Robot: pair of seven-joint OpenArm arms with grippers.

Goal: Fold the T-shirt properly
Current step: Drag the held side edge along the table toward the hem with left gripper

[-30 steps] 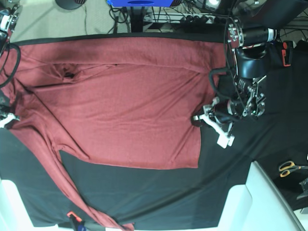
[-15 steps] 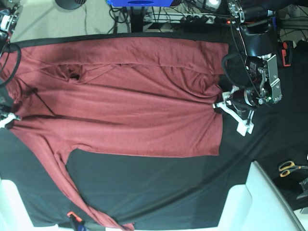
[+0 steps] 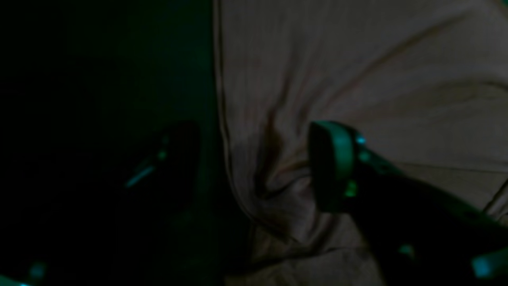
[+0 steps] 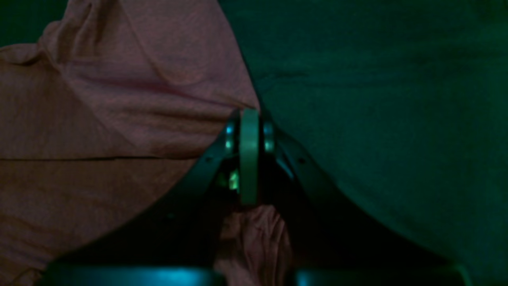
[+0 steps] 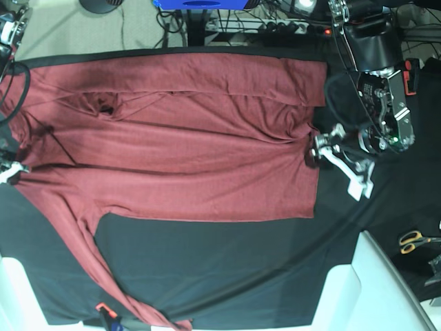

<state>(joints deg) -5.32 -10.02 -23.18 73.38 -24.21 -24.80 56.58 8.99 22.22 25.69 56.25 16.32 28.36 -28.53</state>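
The brick-red T-shirt (image 5: 186, 145) lies spread over the black table cover, one long sleeve (image 5: 89, 255) trailing to the front edge. My left gripper (image 5: 315, 153) stands open at the shirt's right hem. In the left wrist view its fingers (image 3: 331, 163) straddle the hem edge (image 3: 222, 139), with puckered fabric lying loose between them. My right gripper (image 5: 8, 169) sits at the shirt's far left edge. In the right wrist view this right gripper (image 4: 249, 119) has its pads pressed together on the T-shirt (image 4: 119, 119), creases running to the tip.
Scissors (image 5: 413, 241) lie on the black cover (image 5: 227, 269) at the right. White bins stand at the front right (image 5: 358, 289) and front left (image 5: 14, 289). A small orange-tipped tool (image 5: 103, 310) lies near the sleeve's end. Cables and stands crowd the back edge.
My left gripper pulled the hem to the right, stretching the shirt flatter, then opened and let it go. The right gripper has stayed put, still shut.
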